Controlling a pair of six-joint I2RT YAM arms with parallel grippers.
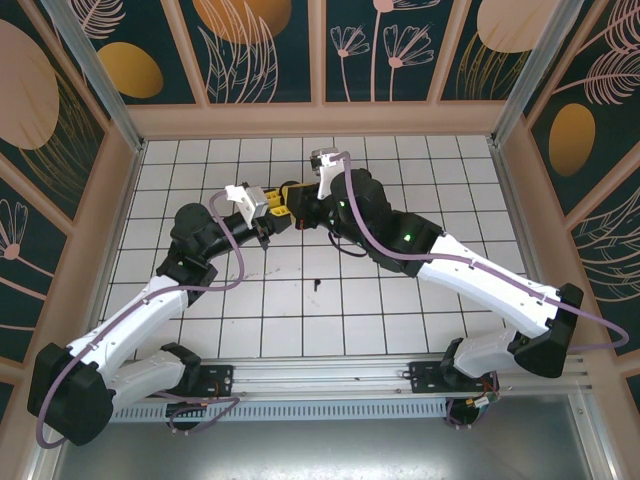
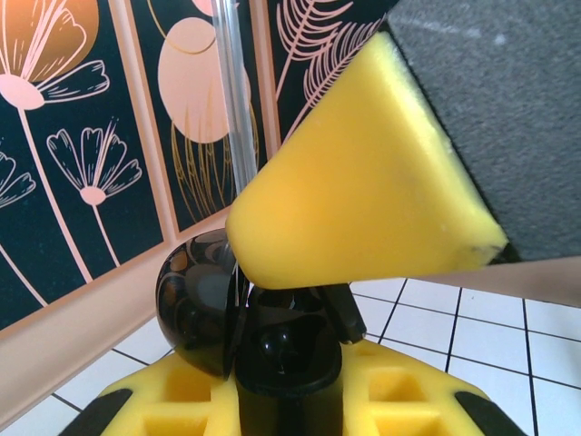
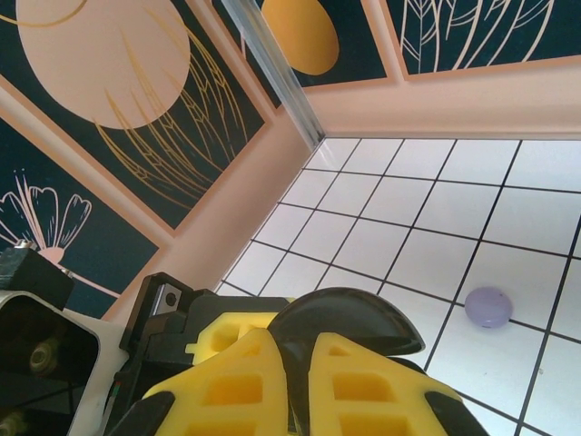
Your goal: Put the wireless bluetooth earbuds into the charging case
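Inside the left hand (image 2: 290, 400), clamped between its yellow fingers, sits the charging case (image 2: 289, 350). It is glossy black, with its rounded lid (image 2: 195, 295) swung open to one side. The lower part of the case is hidden by the fingers, and its hollows cannot be made out. Just above it hangs a large yellow wedge (image 2: 363, 173) backed by a grey textured face. Both are blurred by nearness and cut off at the frame's edge.

The right hand (image 3: 295, 354) has its yellow fingers pressed together, with only a thin dark seam between them. Whether anything tiny is pinched there cannot be told. A black dome (image 3: 349, 322) lies right at its fingertips, its lower half covered by them.

From above, the left hand (image 1: 270, 206) and right hand (image 1: 294, 204) meet tip to tip over the far half of the surface (image 1: 420, 300), a little left of the middle. The case between them is lost in dark shapes.

Beyond the right hand, toward the far edge, the white tiles are bare. Nearer the middle of the surface lies a dark speck (image 1: 317, 285), too small to identify.
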